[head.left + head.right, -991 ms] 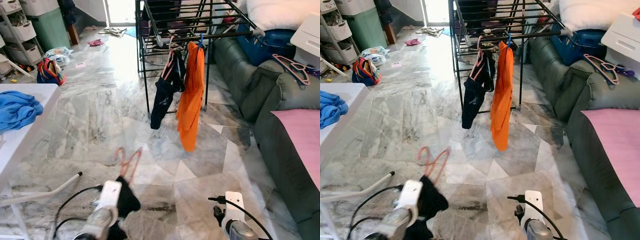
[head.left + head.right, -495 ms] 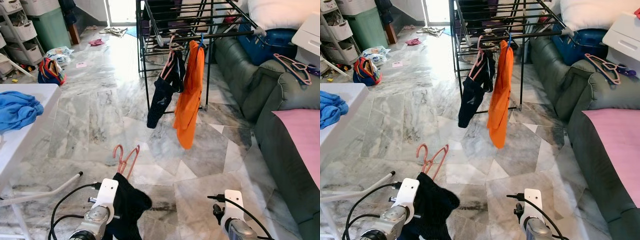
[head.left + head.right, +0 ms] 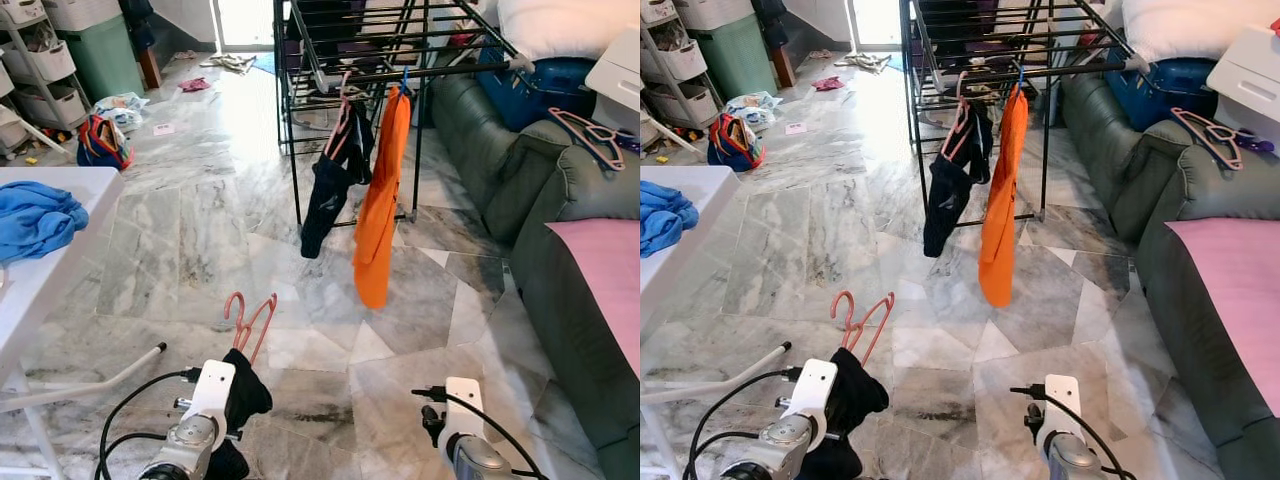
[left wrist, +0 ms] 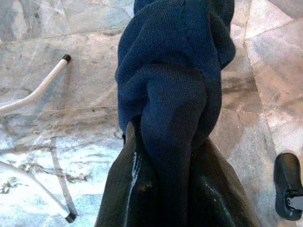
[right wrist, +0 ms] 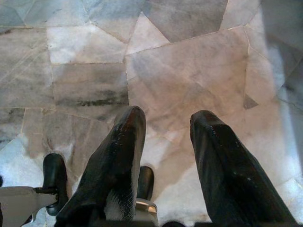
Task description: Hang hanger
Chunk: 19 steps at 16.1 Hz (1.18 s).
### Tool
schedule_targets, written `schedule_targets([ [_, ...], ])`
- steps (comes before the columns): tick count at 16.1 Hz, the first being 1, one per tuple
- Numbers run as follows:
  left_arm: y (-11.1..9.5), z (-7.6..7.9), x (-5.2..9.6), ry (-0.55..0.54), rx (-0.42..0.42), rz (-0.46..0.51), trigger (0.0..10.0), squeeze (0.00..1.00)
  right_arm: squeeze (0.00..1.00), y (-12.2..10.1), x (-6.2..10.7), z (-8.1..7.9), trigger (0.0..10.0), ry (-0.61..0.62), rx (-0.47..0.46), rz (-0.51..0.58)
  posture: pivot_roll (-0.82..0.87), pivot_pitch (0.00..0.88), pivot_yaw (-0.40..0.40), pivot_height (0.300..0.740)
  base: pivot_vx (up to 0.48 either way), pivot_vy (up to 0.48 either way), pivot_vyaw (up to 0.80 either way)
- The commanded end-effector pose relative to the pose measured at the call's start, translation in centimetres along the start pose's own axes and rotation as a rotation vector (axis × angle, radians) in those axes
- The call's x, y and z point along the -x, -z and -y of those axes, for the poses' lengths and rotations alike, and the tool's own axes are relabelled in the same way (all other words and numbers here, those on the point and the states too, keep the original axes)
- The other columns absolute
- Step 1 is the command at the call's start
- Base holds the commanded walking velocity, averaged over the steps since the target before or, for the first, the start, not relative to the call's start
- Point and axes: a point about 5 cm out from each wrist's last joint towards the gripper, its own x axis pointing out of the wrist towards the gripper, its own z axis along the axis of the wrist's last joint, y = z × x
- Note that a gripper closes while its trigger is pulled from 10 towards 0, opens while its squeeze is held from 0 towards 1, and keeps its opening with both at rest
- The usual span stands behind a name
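Two silver arms, rounded and metallic at the wrists. A white, flat, rounded-cornered block sat behind each pincer. Black cables looped out from beside both blocks, with a small black plug at the block's near edge. Left gripper [image 4: 165,189] and right gripper [image 5: 163,165] each ended in two long black fingers [image 5: 116,161], glossy, thick and tapering to blunt tips, faintly scuffed and speckled. Below the pincers, rounded black feet and a grey-white body panel.
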Motion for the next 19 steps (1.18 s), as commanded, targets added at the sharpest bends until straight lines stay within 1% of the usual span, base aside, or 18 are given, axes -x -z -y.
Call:
schedule_targets([
  [1,0.17,-0.47,0.04,-0.020,-0.010,-0.004,10.0,0.00,1.00,0.02,-0.01,-0.03,10.0,0.000,-0.011,-0.003,-0.02,0.004,0.007,0.740,0.000,0.000,0.00],
  [4,0.41,-0.76,0.10,-0.027,-0.010,-0.009,10.0,0.00,1.00,0.25,0.01,-0.20,10.0,-0.014,-0.014,-0.019,-0.02,0.005,0.006,0.740,0.000,0.000,0.00],
  [6,0.51,-0.84,0.12,-0.029,-0.010,-0.010,10.0,0.00,0.96,0.28,0.01,-0.30,10.0,-0.015,-0.013,-0.020,-0.01,0.007,0.004,0.740,0.000,0.000,0.00],
  [7,0.55,-0.86,0.13,-0.029,-0.011,-0.011,10.0,0.00,0.69,0.28,0.00,-0.39,10.0,-0.017,-0.008,-0.022,-0.01,0.007,0.004,0.740,0.000,0.000,0.00],
  [8,0.59,-0.88,0.14,-0.029,-0.012,-0.012,10.0,0.00,0.00,0.30,0.00,-0.44,10.0,-0.019,-0.003,-0.023,-0.01,0.008,0.004,0.740,0.000,0.000,0.00],
  [9,0.67,-0.89,0.16,-0.030,-0.014,-0.014,10.0,0.00,0.00,0.27,0.01,-0.52,7.9,-0.030,-0.003,-0.019,-0.01,0.009,0.005,0.740,0.000,0.000,0.00],
  [10,0.70,-0.89,0.17,-0.030,-0.014,-0.014,10.0,0.00,0.00,0.25,0.01,-0.53,0.0,-0.032,-0.007,-0.015,-0.01,0.008,0.005,0.740,0.000,0.000,0.00],
  [19,0.70,-0.89,0.17,-0.030,-0.014,-0.014,10.0,0.00,0.00,0.25,0.01,-0.53,0.0,-0.032,-0.007,-0.015,-0.01,0.008,0.005,0.740,0.000,0.000,0.00],
])
